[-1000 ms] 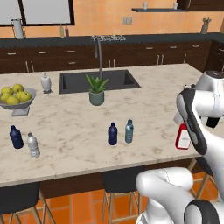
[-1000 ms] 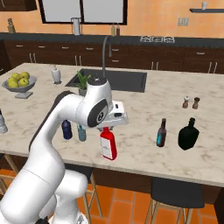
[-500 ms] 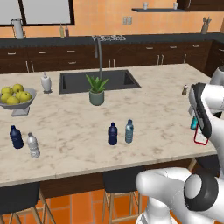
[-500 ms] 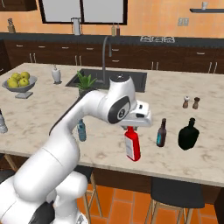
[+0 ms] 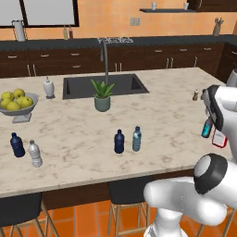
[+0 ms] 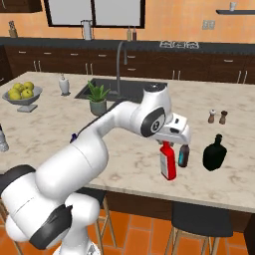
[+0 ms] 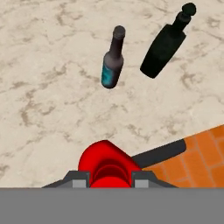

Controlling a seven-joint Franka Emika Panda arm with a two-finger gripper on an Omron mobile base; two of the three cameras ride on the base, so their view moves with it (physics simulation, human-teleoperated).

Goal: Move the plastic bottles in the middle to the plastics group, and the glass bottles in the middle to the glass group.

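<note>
Item: red glass bottle (image 6: 168,162), flat-sided, white label, hanging just right of centre in the right base view; carried by the gripper (image 6: 172,141), jaws clenched on its neck; in the hand view its red top (image 7: 106,166) sits low centre between the fingertips.

Item: glass group; dark green-black bottle (image 6: 214,152) at right of the right base view, upper right in the hand view (image 7: 166,44); a slimmer dark bottle with teal label (image 6: 184,155) just beside the red one.

Item: two small plastic bottles, navy (image 5: 119,141) and pale teal (image 5: 136,139), mid-frame in the left base view, not yet moved; plastics group, navy (image 5: 17,145) and clear (image 5: 34,153), at left.

Step in hand, as I judge it: carrying the glass bottle to its group.

Next move calls for: lowering it upright onto bare counter (image 6: 139,169) near the green-black bottle, clear of the slim one; then release.
</note>
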